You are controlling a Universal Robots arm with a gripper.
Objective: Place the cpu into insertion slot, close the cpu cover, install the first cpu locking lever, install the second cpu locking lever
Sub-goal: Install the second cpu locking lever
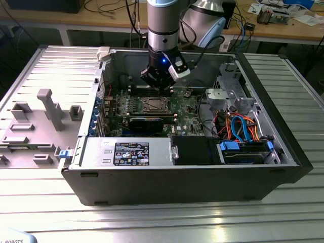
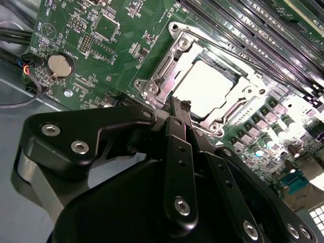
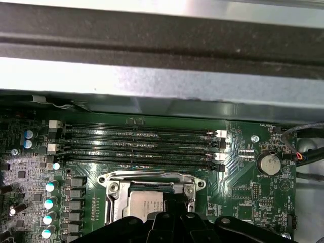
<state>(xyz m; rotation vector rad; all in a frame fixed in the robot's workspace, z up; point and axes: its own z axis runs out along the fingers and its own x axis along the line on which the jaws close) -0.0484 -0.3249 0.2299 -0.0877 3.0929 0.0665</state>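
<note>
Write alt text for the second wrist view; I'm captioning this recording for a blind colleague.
The black tool hangs just over the edge of the insertion slot, where the cpu lies seated with the silver cpu cover closed around it. Green motherboard surrounds the socket, with a round coin battery to one side and long memory slots on the other.

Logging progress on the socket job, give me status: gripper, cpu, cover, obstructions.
Gripper fingertips together, holding nothing, at the socket's edge. Cpu seated in the insertion slot. Cpu cover down around it. Nothing lying across the socket.
</note>
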